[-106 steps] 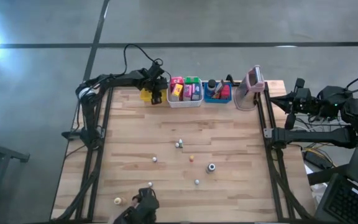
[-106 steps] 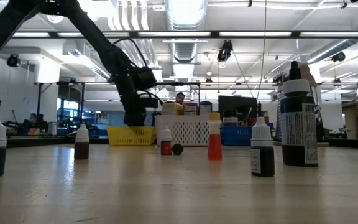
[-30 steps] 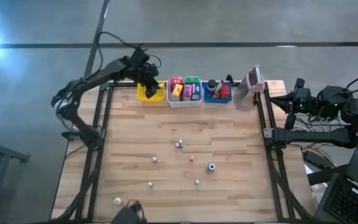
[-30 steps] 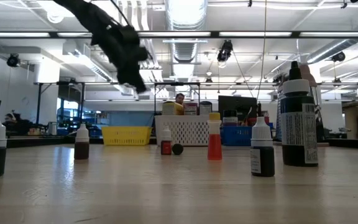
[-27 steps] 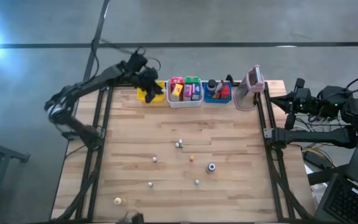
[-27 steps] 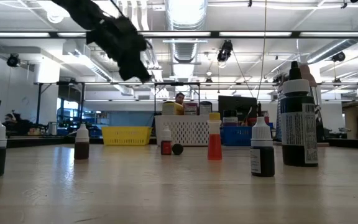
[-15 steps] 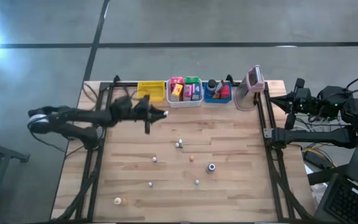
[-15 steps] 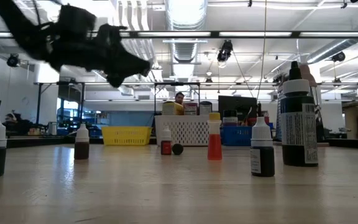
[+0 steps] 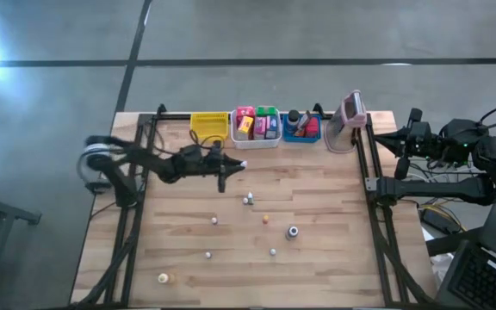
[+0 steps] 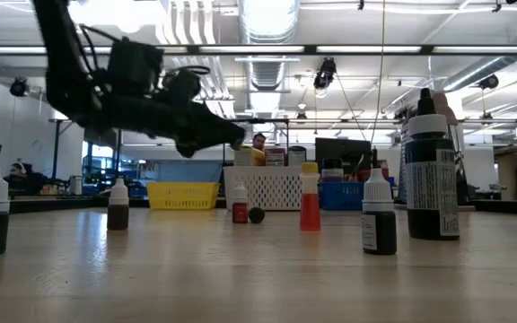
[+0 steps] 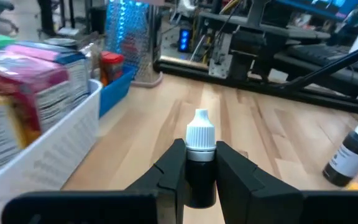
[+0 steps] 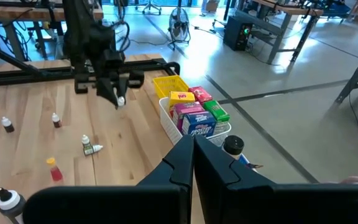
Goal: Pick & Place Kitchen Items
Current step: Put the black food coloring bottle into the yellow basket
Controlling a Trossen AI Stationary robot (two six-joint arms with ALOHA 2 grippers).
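My left gripper (image 9: pixel 236 164) hovers level over the table's far left part, just in front of the white bin (image 9: pixel 256 142), shut on a small dark dropper bottle (image 11: pixel 200 168) with a white cap (image 11: pixel 201 132). Several more small bottles stand or lie mid-table, among them a dark one (image 9: pixel 293 231), an orange one (image 9: pixel 265 219) and a tipped one (image 9: pixel 248 200). Coloured packets (image 9: pixel 257 123) fill the white bin. My right gripper (image 9: pixel 394 136) waits shut beyond the table's right edge. My left gripper pinches the bottle's dark body (image 11: pixel 200 177) between its two fingers (image 11: pixel 173 168). The fingers lie level and point toward the table's right edge. The bottle stands upright across them, its white cap sticking up above the fingertips, lifted clear of the table.
A yellow bin (image 9: pixel 208 126), the white bin and a blue bin (image 9: pixel 300 127) line the far edge, with a pink-grey upright device (image 9: pixel 349 116) to their right. A pale bottle (image 9: pixel 163 277) stands near the front left corner. Bare wood lies along both sides.
My left gripper has swung from above the yellow bin up and toward the near and right edges, tipping from pointing down to level. It has closed on the small bottle, which now stands cap up.
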